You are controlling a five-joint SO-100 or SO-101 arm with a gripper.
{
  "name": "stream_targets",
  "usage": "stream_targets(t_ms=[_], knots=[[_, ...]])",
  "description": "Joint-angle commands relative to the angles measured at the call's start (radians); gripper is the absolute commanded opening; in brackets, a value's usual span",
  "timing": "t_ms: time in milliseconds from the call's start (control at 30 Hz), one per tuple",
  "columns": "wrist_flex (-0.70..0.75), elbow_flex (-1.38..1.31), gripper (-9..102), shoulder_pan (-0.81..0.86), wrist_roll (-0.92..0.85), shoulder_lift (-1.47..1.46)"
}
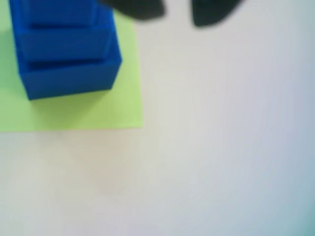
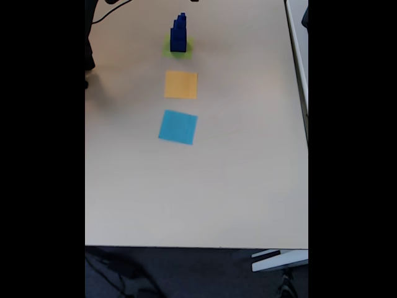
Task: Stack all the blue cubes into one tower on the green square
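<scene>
Blurred dark fingers point(image 1: 170, 14) sit at the top edge of my wrist view, spread with a plain gap and holding nothing, and the tower point(image 1: 66, 49) of blue cubes stands just to their left on the green square point(image 1: 98, 110). I judge the stacking done (no loose cube shows on the pale surface point(image 2: 242, 180) in the fixed view), so I'd pull up and away without brushing it. Hard, matte, sharp-edged blocks step narrower upward; orange square point(image 2: 181, 84) and light-blue square point(image 2: 178, 126) lie bare, flat paper.

Pale table point(image 2: 236, 186) – green square point(image 2: 186, 51) w/ tower point(image 2: 178, 34), orange square point(image 2: 180, 84), light-blue square point(image 2: 178, 126) in a row.
</scene>
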Motion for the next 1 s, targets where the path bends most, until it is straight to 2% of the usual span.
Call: stream_targets(t_ms=[0,267,967], knots=[[-0.026,-0.002,0,0.017,-0.012,0.015],[-0.072,0.067,0,0.035,-0.037,0.012],[-0.074,0.161,0,0.035,-0.072,0.025]])
